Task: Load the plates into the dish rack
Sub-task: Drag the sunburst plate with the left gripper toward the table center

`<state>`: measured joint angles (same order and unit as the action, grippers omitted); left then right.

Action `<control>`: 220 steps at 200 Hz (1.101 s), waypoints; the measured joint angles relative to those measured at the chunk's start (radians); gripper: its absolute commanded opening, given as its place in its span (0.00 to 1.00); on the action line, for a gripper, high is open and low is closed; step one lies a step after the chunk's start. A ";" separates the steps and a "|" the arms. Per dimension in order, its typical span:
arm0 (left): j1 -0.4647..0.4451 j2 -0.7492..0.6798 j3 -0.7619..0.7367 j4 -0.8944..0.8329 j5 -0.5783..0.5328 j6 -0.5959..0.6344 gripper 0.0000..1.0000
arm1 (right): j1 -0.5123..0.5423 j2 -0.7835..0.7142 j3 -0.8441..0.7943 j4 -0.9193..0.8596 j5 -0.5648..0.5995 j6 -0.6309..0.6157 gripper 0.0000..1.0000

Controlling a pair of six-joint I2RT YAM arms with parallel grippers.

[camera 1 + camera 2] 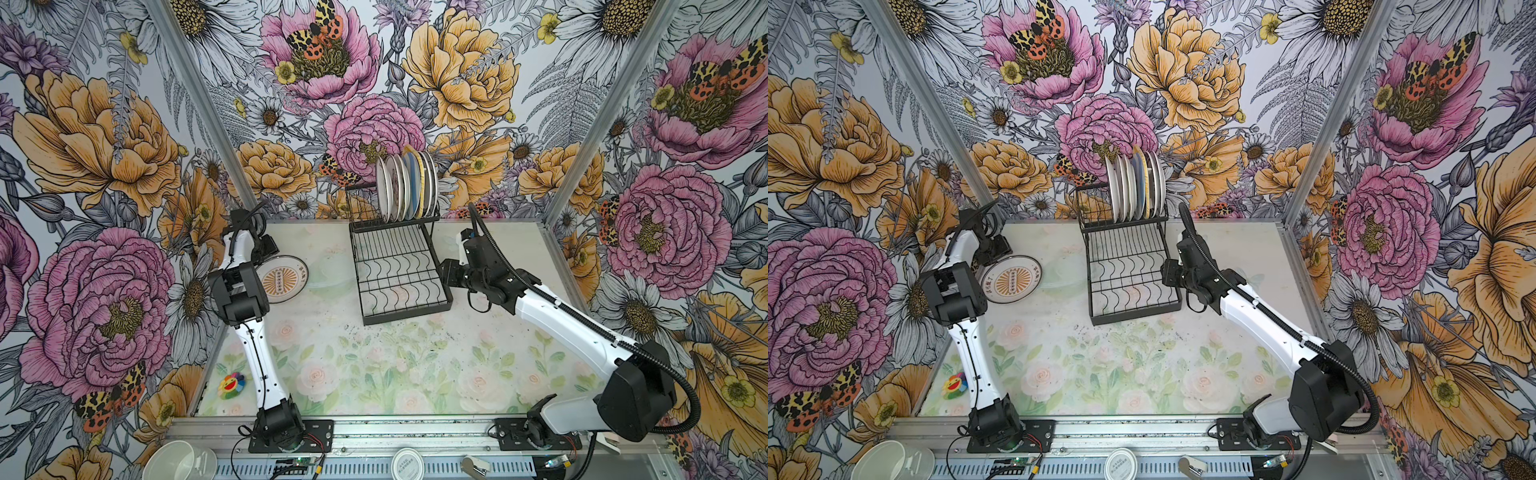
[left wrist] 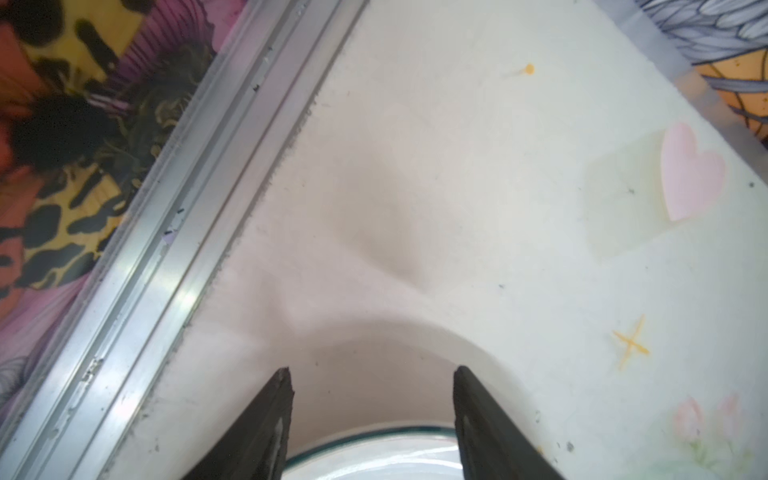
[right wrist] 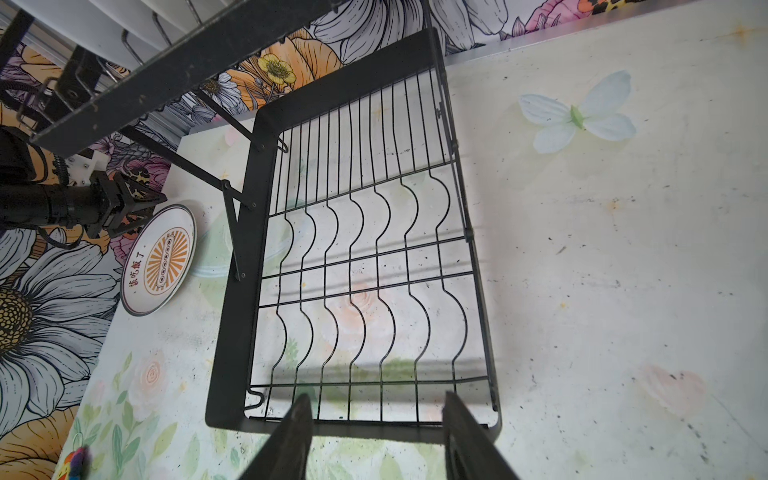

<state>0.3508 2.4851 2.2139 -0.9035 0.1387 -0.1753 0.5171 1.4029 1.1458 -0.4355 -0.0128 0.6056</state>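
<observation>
Left claw [image 2: 372,374]: jaws apart, gripping nothing, low at the back left of the counter [image 1: 374,365].
Plate [image 1: 282,279]: white with an orange sunburst, lying flat on the counter's left side; its back rim shows between the left claw's tips.
Rack [image 1: 408,314]: black wire, mid-counter toward the back wall.
Racked plates [image 1: 405,187]: a close row standing on edge in the upper tier.
Right claw [image 3: 374,401]: jaws apart and empty, at the right edge of the lower grid.

Both top views looked down from high overhead across the whole table [image 1: 374,345]; the right wrist camera, close in, shared the dish rack [image 3: 227,353] with them.
</observation>
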 measured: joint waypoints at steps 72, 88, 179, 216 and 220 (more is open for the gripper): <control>-0.080 -0.158 -0.256 -0.009 0.059 0.010 0.61 | -0.006 -0.057 -0.051 0.000 0.000 0.000 0.52; -0.101 -0.212 -0.339 -0.010 0.062 0.018 0.61 | -0.008 -0.064 -0.064 0.003 -0.003 0.000 0.52; -0.206 -0.491 -0.801 -0.009 0.062 0.036 0.60 | -0.026 -0.085 -0.111 0.008 -0.043 0.000 0.55; -0.252 -0.575 -0.915 -0.006 0.073 0.025 0.60 | -0.035 -0.088 -0.132 0.009 -0.058 0.000 0.56; -0.257 -0.584 -0.926 -0.007 0.076 0.022 0.59 | -0.035 -0.088 -0.133 0.010 -0.060 0.000 0.56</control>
<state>0.0933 1.9015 1.2877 -0.9108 0.2142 -0.1532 0.4824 1.3148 1.0126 -0.4259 -0.0731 0.6052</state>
